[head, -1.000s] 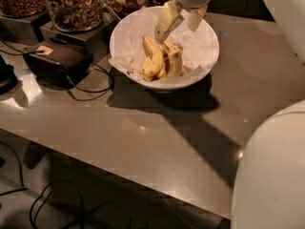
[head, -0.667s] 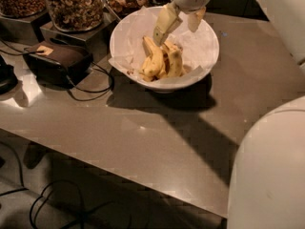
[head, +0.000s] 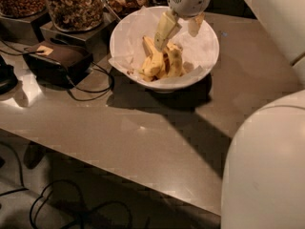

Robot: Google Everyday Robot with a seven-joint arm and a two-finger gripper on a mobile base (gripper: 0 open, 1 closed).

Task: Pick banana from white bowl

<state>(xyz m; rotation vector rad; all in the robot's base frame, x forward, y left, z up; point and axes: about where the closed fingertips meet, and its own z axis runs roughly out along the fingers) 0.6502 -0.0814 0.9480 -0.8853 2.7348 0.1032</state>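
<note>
Hand [head: 176, 38]: over the white bowl [head: 125, 39], fingers spread, top cut off.
Banana [head: 153, 61]: in a yellow heap, hard to tell apart.
Jars [head: 76, 4]: tops cut off.

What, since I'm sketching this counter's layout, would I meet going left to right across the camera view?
Black box → white bowl holding bananas, with the gripper open just above them → the robot's white body at the right edge.
</note>
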